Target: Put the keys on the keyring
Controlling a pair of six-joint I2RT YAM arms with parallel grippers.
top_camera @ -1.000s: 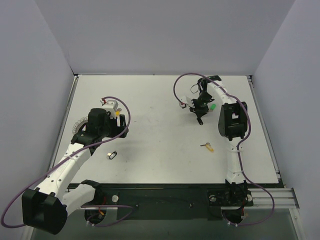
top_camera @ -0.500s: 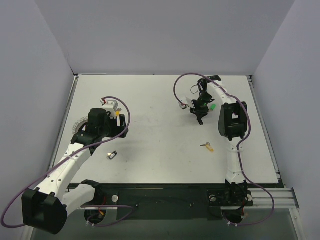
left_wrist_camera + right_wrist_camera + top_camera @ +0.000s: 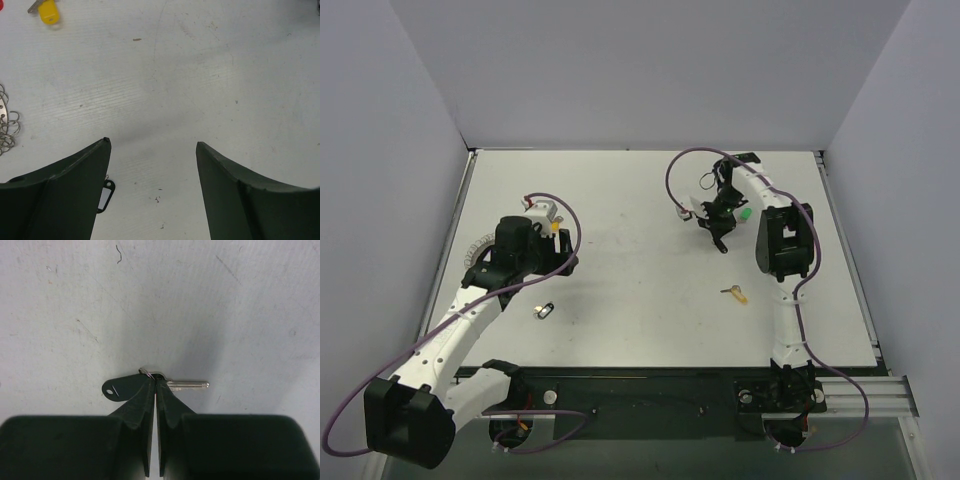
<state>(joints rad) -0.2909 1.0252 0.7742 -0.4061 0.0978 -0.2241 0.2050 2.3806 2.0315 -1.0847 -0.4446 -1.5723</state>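
My right gripper [image 3: 156,380] is shut on a key with a black plastic tag [image 3: 125,387] and a silver blade [image 3: 187,385], held close over the table at the far right [image 3: 719,238]. A green key [image 3: 746,213] lies just right of it. An orange-yellow key [image 3: 734,293] lies nearer the front. My left gripper [image 3: 152,145] is open and empty, raised over the table at the left [image 3: 555,268]. The silvery coiled keyring [image 3: 7,125] lies to its left, also in the top view [image 3: 477,245]. A yellow key [image 3: 49,11] lies ahead. Another black-tagged key [image 3: 105,195] lies by the left finger.
The white table [image 3: 640,200] is walled at the back and both sides. The black-tagged key also shows in the top view [image 3: 544,311], in front of the left arm. Purple cables loop over both wrists. A dark rail [image 3: 650,390] runs along the near edge.
My right gripper has shifted very slightly toward the near side with the black-tagged key still in it. The left arm has not moved.
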